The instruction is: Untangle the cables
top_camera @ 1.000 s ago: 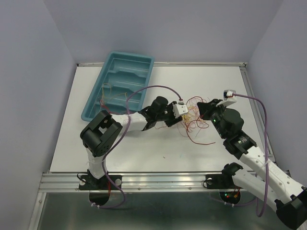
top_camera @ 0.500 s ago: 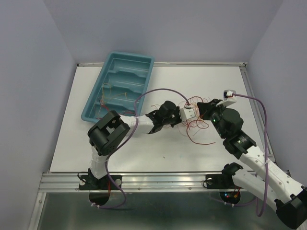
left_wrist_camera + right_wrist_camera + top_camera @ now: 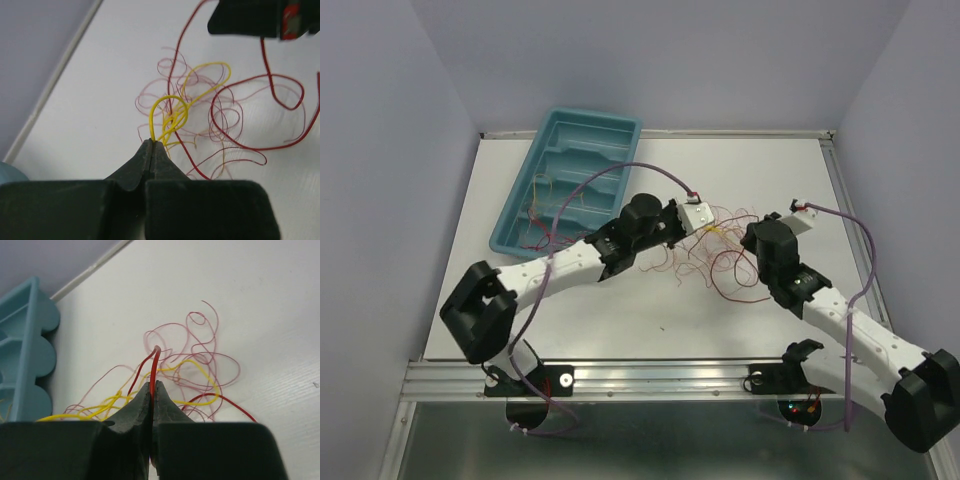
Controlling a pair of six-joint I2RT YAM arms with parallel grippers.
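Between the arms on the white table (image 3: 770, 170), the tangled cables (image 3: 720, 252) lie just ahead of both grippers, the left gripper (image 3: 152, 144) pinched tight on a yellow loop (image 3: 169, 97), the right gripper (image 3: 152, 385) on a red strand (image 3: 153, 371).

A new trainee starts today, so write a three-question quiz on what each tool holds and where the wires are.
1. True or false: the left tool is shut on a yellow wire.
2. The right tool pinches a wire of which colour? A red, B yellow, C purple.
3. Fill in: apart from the tangle, a few loose wires lie in the teal ____.
Key: 1 true; 2 A, a red wire; 3 tray.
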